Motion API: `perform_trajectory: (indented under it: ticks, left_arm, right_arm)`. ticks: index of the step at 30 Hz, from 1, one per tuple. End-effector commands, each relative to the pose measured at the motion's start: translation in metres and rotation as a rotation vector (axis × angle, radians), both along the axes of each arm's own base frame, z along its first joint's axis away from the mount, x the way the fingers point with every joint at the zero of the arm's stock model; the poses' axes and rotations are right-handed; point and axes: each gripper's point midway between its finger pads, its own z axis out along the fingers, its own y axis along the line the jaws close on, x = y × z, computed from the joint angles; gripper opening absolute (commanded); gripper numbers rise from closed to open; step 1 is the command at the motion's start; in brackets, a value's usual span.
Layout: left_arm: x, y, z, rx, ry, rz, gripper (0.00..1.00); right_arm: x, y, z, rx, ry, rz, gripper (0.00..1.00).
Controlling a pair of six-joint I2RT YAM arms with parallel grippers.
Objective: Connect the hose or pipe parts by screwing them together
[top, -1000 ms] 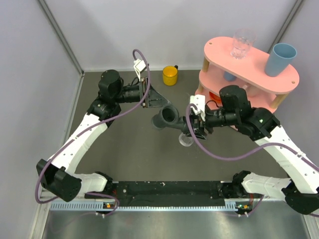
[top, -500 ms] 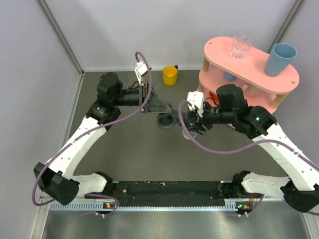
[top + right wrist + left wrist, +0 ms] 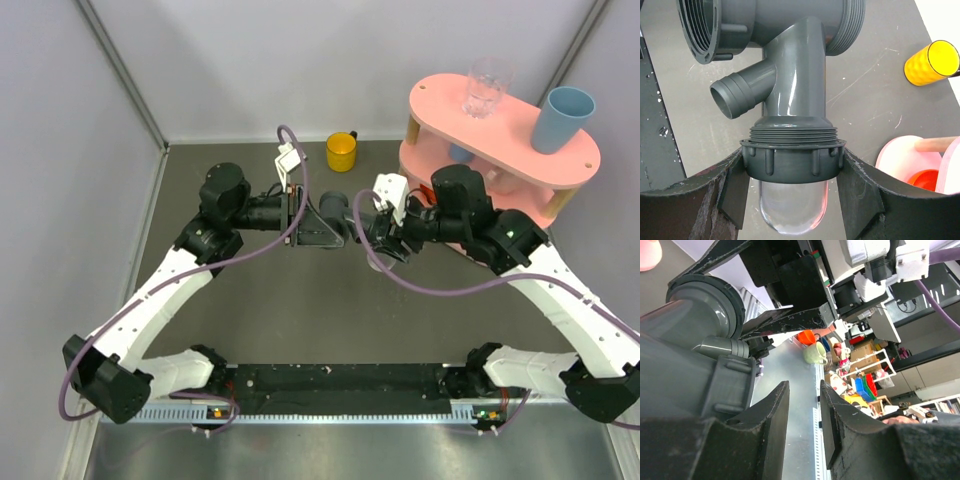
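Observation:
In the right wrist view the dark grey T-shaped fitting point(image 3: 795, 75) points one threaded end down into the grey collar point(image 3: 792, 162) of the clear tubular piece point(image 3: 792, 210). My right gripper point(image 3: 792, 167) is shut on that collar, one finger on each side. From above, the fitting point(image 3: 335, 207) hangs over the mat between both arms, with the right gripper point(image 3: 375, 228) on its right. My left gripper point(image 3: 335, 235) sits just left of and below the fitting. Its fingers point(image 3: 772, 410) stand a narrow gap apart with nothing between them, and the fitting point(image 3: 690, 340) lies outside the left finger.
A yellow cup point(image 3: 341, 152) stands at the back of the mat. At the back right a pink two-level shelf point(image 3: 500, 140) carries a clear drinking glass point(image 3: 488, 88) and a blue cup point(image 3: 563, 120). Purple cables loop off both wrists.
My right gripper has carried the fitting and clear piece toward the back of the mat and turned them. The left gripper has moved toward the front and closer to the fitting.

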Motion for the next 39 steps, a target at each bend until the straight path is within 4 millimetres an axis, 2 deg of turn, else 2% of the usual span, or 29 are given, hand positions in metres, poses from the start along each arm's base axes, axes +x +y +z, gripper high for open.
perform_trajectory:
  ticks: [1,5,9,14,16,17,19,21,24,25,28,29,30,32,35,39]
  left_arm:
    - [0.001,0.002,-0.008,0.011,-0.063,0.041,0.36]
    - [0.011,0.002,-0.025,0.067,-0.052,0.088,0.35]
    - [0.020,-0.001,-0.039,0.106,-0.027,0.124,0.34]
    - [0.023,-0.001,-0.044,0.114,-0.019,0.136,0.35]
    - [0.022,0.000,-0.036,0.098,-0.028,0.138,0.38]
    - [0.020,0.000,-0.030,0.086,-0.006,0.140,0.46]
    - [0.015,0.002,-0.005,0.030,-0.029,0.148,0.58]
    - [0.015,0.006,0.014,-0.001,0.021,0.179,0.68]
    - [0.014,0.013,0.040,-0.034,0.046,0.207,0.76]
    - [0.017,0.016,0.034,0.007,0.100,0.229,0.76]
    - [0.029,0.027,0.045,0.025,0.105,0.323,0.78]
    - [0.034,0.032,0.039,0.056,0.145,0.356,0.78]
    - [0.037,0.036,0.042,0.059,0.152,0.376,0.78]
    - [0.048,0.042,0.036,0.084,0.191,0.415,0.79]
    - [0.056,0.043,0.031,0.089,0.214,0.418,0.80]
    - [0.057,0.035,0.034,0.051,0.243,0.350,0.81]
  right_arm:
    - [0.008,0.009,0.054,0.137,-0.119,0.011,0.00]
    - [-0.001,0.011,0.064,0.173,-0.142,0.058,0.00]
    - [0.003,0.010,0.068,0.189,-0.158,0.039,0.00]
    - [0.008,0.007,0.071,0.197,-0.173,0.011,0.00]
    - [0.010,0.005,0.068,0.186,-0.184,0.003,0.00]
    - [0.013,0.002,0.067,0.165,-0.214,0.003,0.00]
    - [0.013,-0.002,0.059,0.135,-0.248,0.012,0.00]
    - [0.016,-0.005,0.056,0.099,-0.288,0.021,0.00]
    - [0.016,-0.009,0.053,0.061,-0.339,0.044,0.00]
    - [0.015,-0.010,0.053,0.054,-0.354,0.050,0.00]
    - [0.014,-0.015,0.055,0.036,-0.420,0.066,0.00]
    - [0.014,-0.016,0.057,0.031,-0.443,0.070,0.00]
    - [0.012,-0.018,0.061,0.037,-0.458,0.070,0.00]
    - [0.012,-0.019,0.065,0.038,-0.476,0.073,0.00]
    - [0.007,-0.018,0.074,0.058,-0.495,0.087,0.00]
    - [0.003,-0.016,0.082,0.079,-0.515,0.093,0.00]
